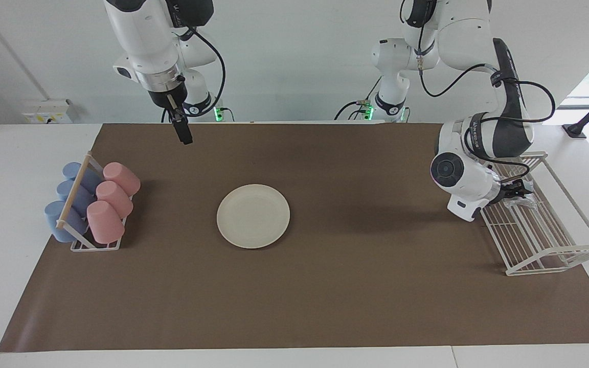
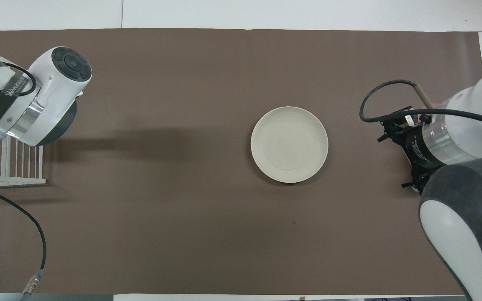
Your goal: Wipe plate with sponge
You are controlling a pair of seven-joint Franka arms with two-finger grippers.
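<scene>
A: Plate position?
B: The plate lies flat on the brown mat, about mid-table, somewhat toward the right arm's end. Its face is bare.

A: Sponge?
B: A crinkly silvery pad shows at the white wire rack at the left arm's end of the table — I read it as the sponge. It is up by the left gripper. The overhead view shows only a sliver of it under the arm.

A: Left gripper?
B: The left gripper is up over the rack, right at the sponge, the wrist bent over the rack's edge. The fingers are open, but whether the pad is between them I cannot tell — the wrist hides most of them.

A: Right gripper?
B: The right gripper hangs over the mat's edge nearest the robots, fingers pointing down, open, holding nothing. That arm is moving.

A: Anything else?
B: A cup rack at the right arm's end holds blue cups and pink cups, lying tilted in two rows.
</scene>
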